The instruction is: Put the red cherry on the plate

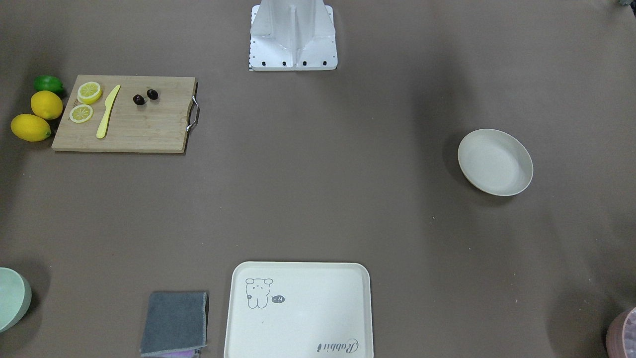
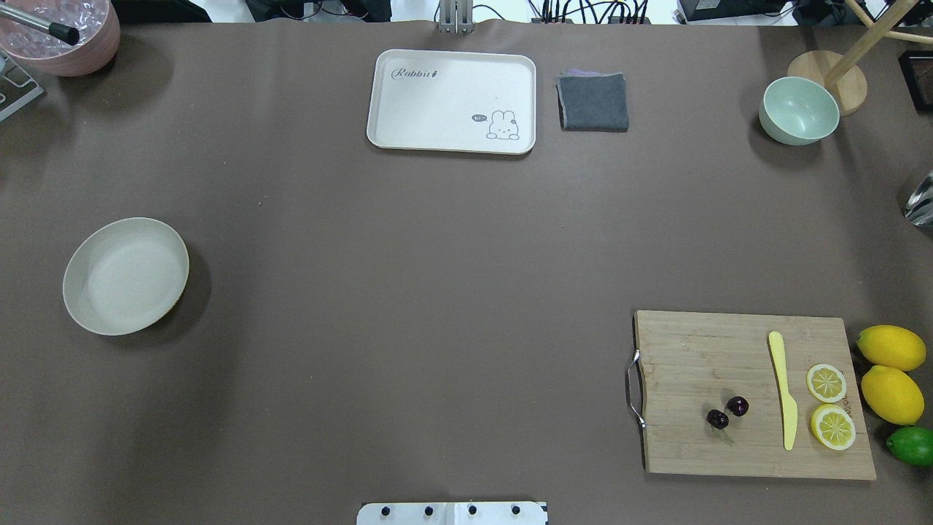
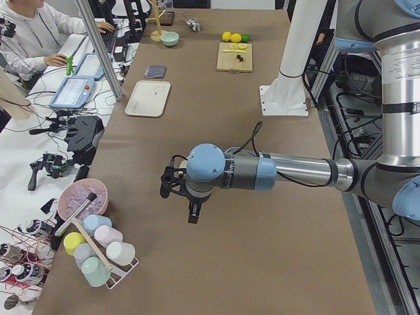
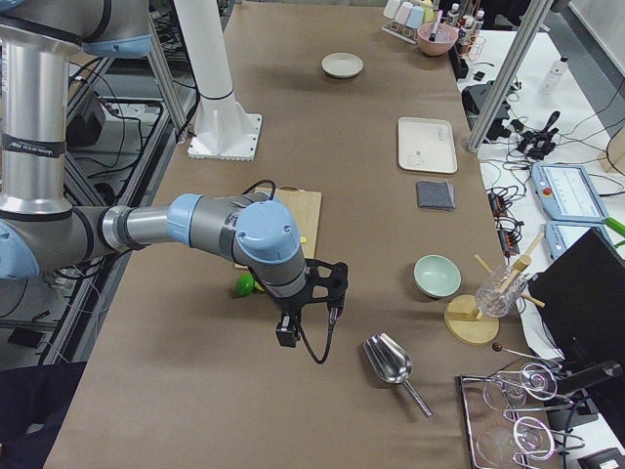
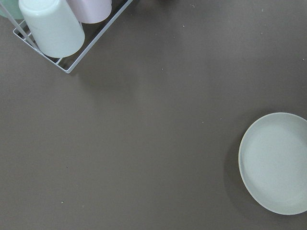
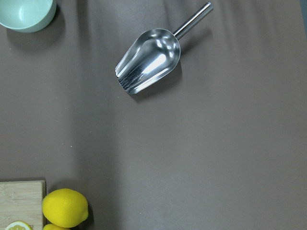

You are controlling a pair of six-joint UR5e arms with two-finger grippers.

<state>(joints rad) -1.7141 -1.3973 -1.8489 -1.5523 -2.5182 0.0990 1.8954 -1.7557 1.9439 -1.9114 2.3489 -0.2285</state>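
The cream tray (image 2: pixel 452 91) carries writing. In the overhead view the word "Rabbit" stands in script at its 10 o'clock corner. At 4 o'clock, a small dark speech bubble (image 2: pixel 479 117) beside the drawn rabbit (image 2: pixel 503 125) seems to read "hi".
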